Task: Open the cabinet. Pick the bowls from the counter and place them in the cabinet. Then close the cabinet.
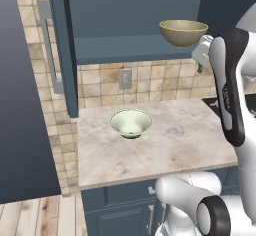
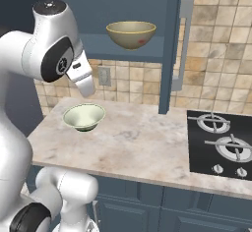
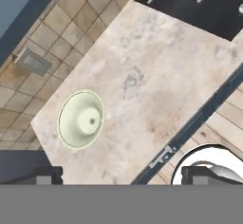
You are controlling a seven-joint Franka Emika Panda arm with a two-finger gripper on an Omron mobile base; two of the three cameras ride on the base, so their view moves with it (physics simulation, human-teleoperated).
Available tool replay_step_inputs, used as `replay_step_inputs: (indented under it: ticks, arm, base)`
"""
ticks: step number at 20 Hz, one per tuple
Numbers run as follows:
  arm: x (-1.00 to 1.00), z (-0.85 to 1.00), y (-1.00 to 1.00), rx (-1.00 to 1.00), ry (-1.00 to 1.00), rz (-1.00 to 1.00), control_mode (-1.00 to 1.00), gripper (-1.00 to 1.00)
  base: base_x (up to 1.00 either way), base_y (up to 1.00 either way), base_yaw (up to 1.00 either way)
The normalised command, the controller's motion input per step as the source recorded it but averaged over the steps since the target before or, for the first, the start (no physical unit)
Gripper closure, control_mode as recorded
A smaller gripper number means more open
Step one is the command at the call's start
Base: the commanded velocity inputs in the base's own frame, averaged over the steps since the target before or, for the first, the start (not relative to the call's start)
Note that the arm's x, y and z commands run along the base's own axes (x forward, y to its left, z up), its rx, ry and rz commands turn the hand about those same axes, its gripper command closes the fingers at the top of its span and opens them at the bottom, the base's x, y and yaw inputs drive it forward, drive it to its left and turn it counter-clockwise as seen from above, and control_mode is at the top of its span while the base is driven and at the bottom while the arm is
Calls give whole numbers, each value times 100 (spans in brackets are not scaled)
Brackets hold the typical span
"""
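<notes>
The hand (image 3: 121, 173) is spread wide with nothing in it, looking down from above the table (image 3: 142, 85). Below it, the pale cream-green bowl (image 3: 80, 119) sits upright on the table near the tiled wall. Up in the open cabinet (image 1: 150, 15), the mustard bowl (image 1: 183, 32) rests on the shelf. Off to the side, there's the black stovetop (image 2: 219, 142).

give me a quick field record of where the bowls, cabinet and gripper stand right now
cabinet: doors open
yellow bowl: on the cabinet shelf
green bowl: on the counter, upright, untouched
gripper: open, empty, above the counter
stove: right end of counter
done: one bowl shelved
left: green bowl, then close doors
</notes>
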Motion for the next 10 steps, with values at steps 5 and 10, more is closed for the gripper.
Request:
replay_step_inputs:
  ticks: [5,10]
  arm:
    - [0,-41,13,-2,13,23,-100,-100]
    - [2,-48,23,-6,2,17,-100,-100]
  base:
    - [0,0,0]
    - [0,0,0]
